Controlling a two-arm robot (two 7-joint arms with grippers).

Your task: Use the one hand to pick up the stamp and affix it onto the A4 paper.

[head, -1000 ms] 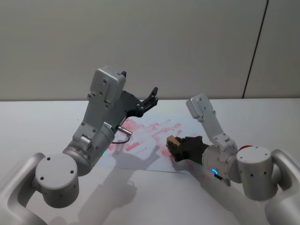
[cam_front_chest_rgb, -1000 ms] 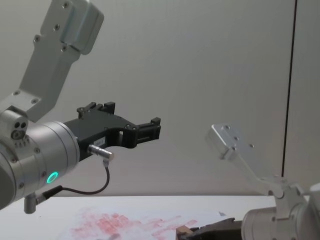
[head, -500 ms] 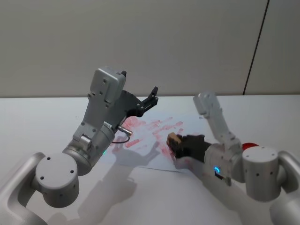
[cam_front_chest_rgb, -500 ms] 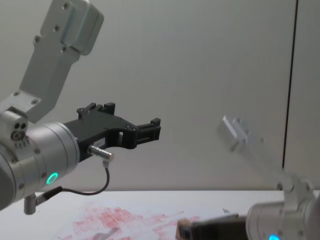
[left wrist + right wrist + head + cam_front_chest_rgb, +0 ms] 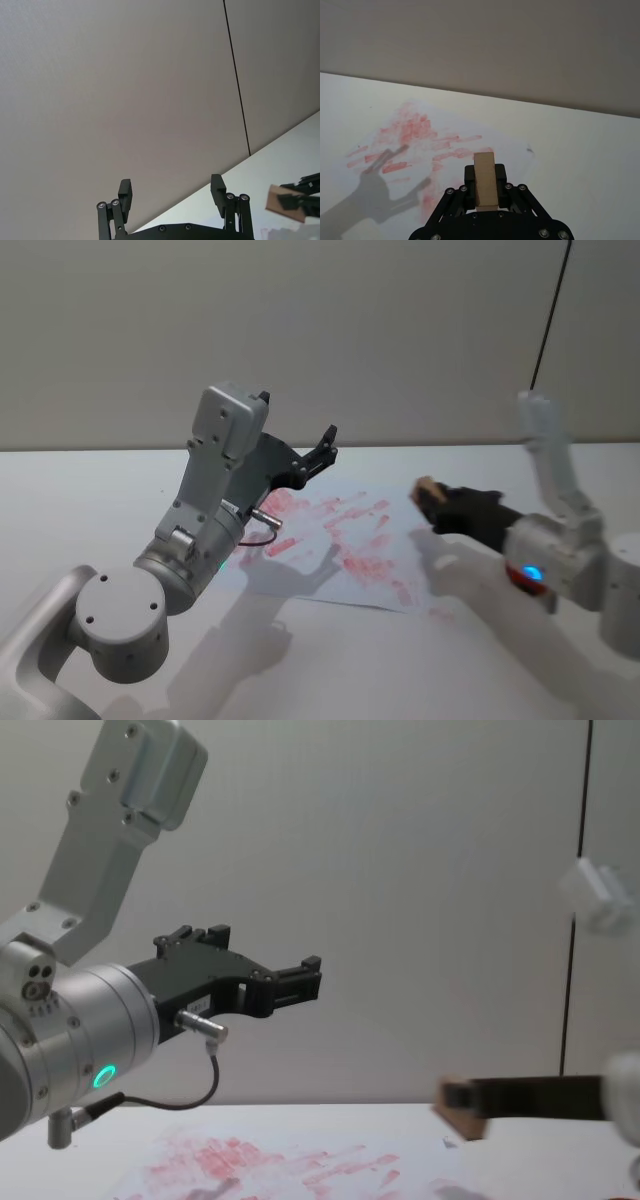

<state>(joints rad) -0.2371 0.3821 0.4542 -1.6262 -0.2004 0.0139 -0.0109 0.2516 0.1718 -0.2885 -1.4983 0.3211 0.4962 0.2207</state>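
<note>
Wooden stamp (image 5: 484, 181) in right tool (image 5: 485, 175), left tool (image 5: 171, 186) spread

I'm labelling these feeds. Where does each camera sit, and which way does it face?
Head: high, looking down at the paper; both arms show.
Chest: low, looking across the table; left tool raised.
Left wrist: faces the wall past its open fingers.
Right wrist: looks down over the paper; right tool grips the stamp.
Shared: all four show the stamp.
</note>
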